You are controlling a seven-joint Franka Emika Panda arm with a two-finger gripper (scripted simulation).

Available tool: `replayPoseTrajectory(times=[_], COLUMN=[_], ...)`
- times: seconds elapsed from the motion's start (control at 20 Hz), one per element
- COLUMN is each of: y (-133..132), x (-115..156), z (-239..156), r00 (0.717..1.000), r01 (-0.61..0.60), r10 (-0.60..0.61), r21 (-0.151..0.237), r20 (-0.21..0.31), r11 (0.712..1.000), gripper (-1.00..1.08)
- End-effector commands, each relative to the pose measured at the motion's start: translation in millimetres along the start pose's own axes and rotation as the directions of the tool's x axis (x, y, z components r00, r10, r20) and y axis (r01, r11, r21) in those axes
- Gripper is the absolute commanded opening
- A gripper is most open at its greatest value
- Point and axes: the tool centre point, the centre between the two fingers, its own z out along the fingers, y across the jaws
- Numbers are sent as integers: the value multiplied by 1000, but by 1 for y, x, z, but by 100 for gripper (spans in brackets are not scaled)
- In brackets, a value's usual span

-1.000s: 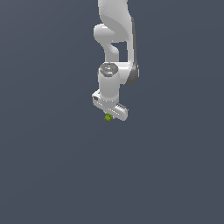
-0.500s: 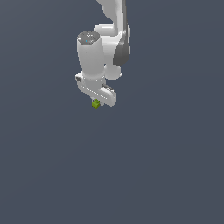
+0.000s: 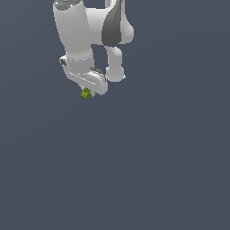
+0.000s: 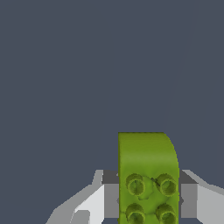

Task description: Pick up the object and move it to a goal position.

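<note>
Lime green shows at the tip of the gripper (image 3: 87,93): the block (image 3: 86,94) sits pinched between the fingers, hanging just under the white hand near the top of the exterior view, left of centre. From the wrist view the block (image 4: 148,177) fills the gap between the two grey-white fingers (image 4: 89,203), which press against its sides; its face carries four round studs with darker green rings, and its far end has one rounded corner. It is a small thing beside the hand that carries it. Above the gripper the arm (image 3: 74,33) rises as a thick white column out of the top of the picture, with a second white link bearing a dark grey panel just to the exterior view's right of it, bending down to a rounded joint. Around all this there is only a flat, even slate-blue ground, the same tone in both views, with no edge, seam or horizon that I can make out, so I cannot tell floor from wall or how high the block hangs over any surface. A faint, slightly lighter streak runs down the backdrop in the wrist view. No brand, label or writing can be read on the arm, the hand or the block.
</note>
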Motion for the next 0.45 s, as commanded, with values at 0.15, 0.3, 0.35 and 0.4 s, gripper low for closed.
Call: replayPoseTrajectory(times=[0.15,0.3,0.35,0.4], y=[11,13,14,14], x=[7,9,9,10], z=[-22,-27,-28,-28], r00=[1000,1000,1000,1000], r01=[1,1,1,1], r10=[-1,-1,-1,-1], r21=[-1,-1,-1,-1], r20=[1,1,1,1], r11=[1000,1000,1000,1000], gripper=[-100,-100,-100,-100])
